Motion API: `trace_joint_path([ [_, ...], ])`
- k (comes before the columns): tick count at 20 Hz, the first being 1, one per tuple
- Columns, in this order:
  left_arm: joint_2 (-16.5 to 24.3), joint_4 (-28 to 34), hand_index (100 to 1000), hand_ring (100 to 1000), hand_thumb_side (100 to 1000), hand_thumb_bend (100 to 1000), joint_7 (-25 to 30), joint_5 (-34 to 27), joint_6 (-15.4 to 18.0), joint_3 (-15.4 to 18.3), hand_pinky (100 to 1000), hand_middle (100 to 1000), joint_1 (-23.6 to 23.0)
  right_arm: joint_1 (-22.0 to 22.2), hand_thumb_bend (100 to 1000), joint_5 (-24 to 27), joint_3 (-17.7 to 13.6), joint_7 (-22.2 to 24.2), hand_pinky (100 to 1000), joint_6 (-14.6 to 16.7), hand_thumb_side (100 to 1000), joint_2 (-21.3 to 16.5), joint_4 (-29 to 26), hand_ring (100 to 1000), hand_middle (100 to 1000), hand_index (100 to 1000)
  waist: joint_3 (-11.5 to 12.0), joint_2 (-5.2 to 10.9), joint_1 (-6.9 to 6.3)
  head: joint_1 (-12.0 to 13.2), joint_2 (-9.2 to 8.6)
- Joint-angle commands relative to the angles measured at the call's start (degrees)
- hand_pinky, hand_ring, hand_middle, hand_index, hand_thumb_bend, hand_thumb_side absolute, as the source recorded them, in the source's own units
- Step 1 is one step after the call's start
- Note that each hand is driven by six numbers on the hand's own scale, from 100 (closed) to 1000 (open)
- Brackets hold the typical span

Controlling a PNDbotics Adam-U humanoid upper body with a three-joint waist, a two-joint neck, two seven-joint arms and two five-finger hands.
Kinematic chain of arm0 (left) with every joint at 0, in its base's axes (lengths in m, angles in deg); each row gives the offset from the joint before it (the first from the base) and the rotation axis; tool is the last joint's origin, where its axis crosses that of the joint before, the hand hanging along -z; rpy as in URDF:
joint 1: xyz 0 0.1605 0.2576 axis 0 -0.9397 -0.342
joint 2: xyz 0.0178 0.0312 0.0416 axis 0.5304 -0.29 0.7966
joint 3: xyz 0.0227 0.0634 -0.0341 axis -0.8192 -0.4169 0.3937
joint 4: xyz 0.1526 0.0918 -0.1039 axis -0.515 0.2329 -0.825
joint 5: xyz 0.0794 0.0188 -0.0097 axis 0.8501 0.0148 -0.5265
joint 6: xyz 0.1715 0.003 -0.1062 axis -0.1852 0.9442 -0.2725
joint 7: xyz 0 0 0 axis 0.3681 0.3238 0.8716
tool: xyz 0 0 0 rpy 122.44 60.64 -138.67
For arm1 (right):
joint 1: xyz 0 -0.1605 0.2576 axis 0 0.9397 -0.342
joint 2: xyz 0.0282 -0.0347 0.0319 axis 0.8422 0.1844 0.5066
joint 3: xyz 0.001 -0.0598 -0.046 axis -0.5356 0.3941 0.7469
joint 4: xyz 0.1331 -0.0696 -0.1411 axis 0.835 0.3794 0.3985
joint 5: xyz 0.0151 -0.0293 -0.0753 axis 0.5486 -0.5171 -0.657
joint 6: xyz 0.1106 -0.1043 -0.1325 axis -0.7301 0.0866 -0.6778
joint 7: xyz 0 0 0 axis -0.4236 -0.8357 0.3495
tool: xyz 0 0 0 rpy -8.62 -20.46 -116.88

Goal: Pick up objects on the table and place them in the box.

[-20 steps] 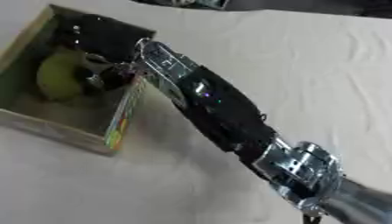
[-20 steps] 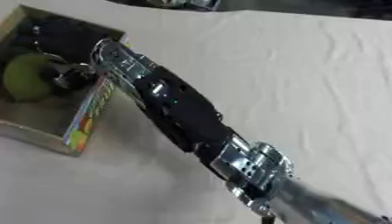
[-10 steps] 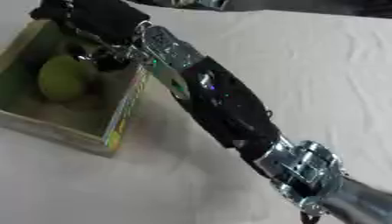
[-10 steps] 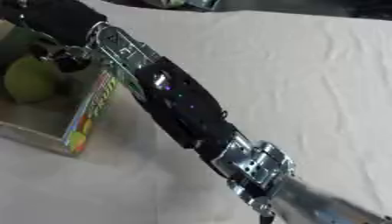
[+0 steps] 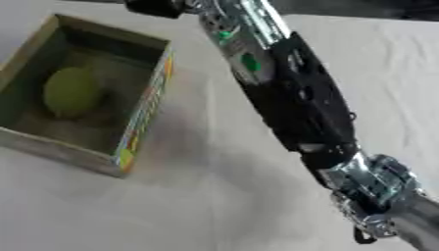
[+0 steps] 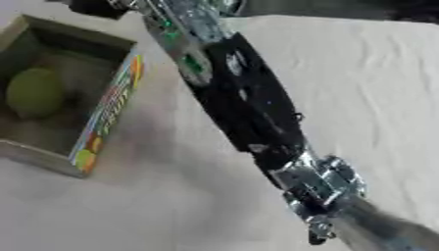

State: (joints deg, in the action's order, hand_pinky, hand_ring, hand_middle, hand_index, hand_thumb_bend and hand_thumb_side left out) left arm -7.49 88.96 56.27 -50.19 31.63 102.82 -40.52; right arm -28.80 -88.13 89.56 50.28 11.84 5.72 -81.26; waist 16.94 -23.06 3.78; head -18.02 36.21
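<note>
An open cardboard box (image 5: 144, 108) with a colourful side stands at the left on the white cloth. Inside it lies a round yellow-green object (image 5: 73, 91), resting near the left wall. My right arm (image 5: 291, 93) stretches from the lower right corner up to the top edge, passing beside the box's right wall. Only a black part of my right hand (image 5: 156, 7) shows at the top edge, above the box's far right corner and clear of the green object. My left hand is out of sight.
The white cloth (image 5: 171, 206) covers the table around the box, with wrinkles toward the right (image 6: 377, 73). A dark strip runs along the far edge at the top right (image 5: 377, 7).
My right hand has lifted out of the box and moved up to the top edge of the picture. The green object stays in the box.
</note>
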Motion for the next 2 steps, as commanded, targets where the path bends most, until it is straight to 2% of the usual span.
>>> trace_joint_path([
  [1,2.3,1.1,685,570,567,100,-0.6,0.8,-0.2,1.2,506,546,-0.5,1.8,100,3.1,-2.2,-2.8,884,-1.9,187,-5.4,-5.4,895,759,888,-1.0,1.62,-0.66,2.8,0.14],
  [2,2.3,1.1,685,570,566,100,-0.8,1.0,-0.3,1.4,506,546,-0.8,3.2,100,4.0,-2.7,-3.7,885,-2.6,227,-6.8,-6.5,894,755,884,-1.4,1.64,-0.70,3.6,0.20],
])
